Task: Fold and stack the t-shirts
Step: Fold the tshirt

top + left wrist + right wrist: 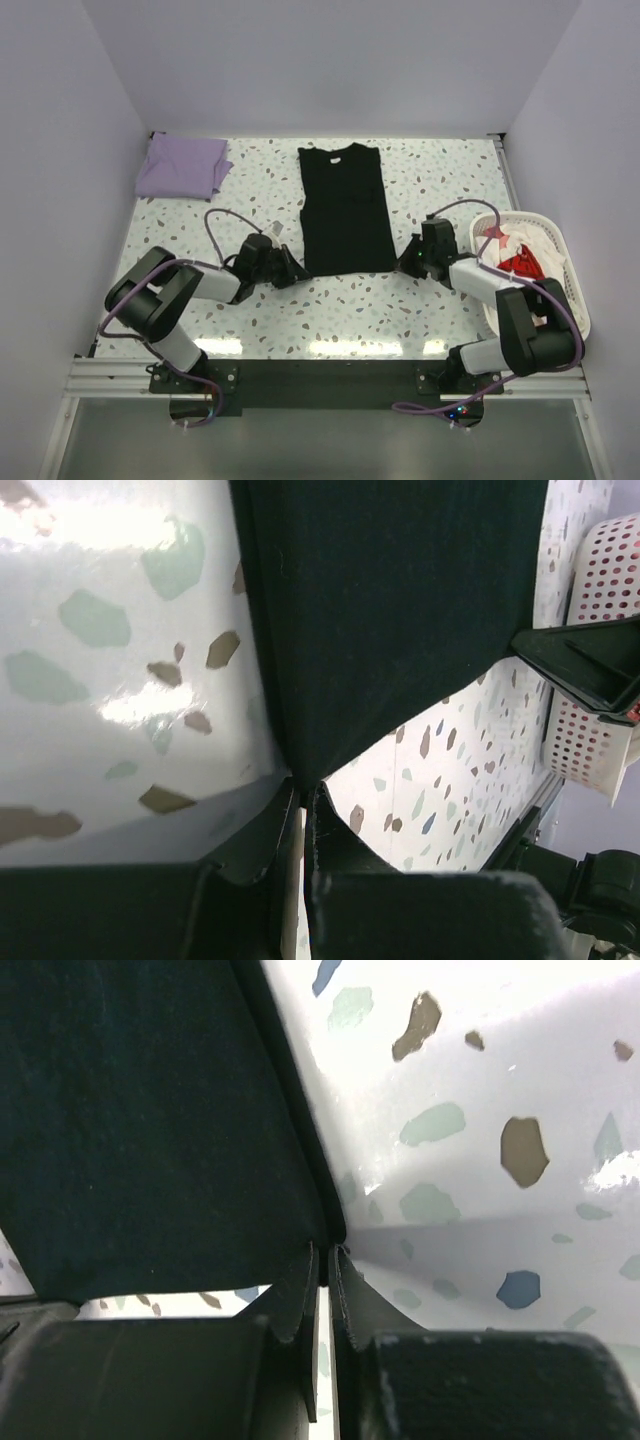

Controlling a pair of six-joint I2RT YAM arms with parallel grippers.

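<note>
Top external view gives me the black short-sleeved cloth t-shirt (345, 205) lying flat on the speckled white tabletop (450, 180). Its collar points away from the arms, and its sides seem turned in, so it reads as a narrow rectangle. My left gripper (293, 271) sits at the near left hem corner, my right gripper (410, 258) at the near right one. Both wrist views show jaws pinched together on a corner of black cloth. Holding both corners should keep the hem taut and level, ready to carry toward the collar. The folded pale lavender cloth t-shirt (182, 167) lies at the far left corner, which I judge the likely stacking place. The white perforated plastic basket (575, 310) stands beside the right arm.
</note>
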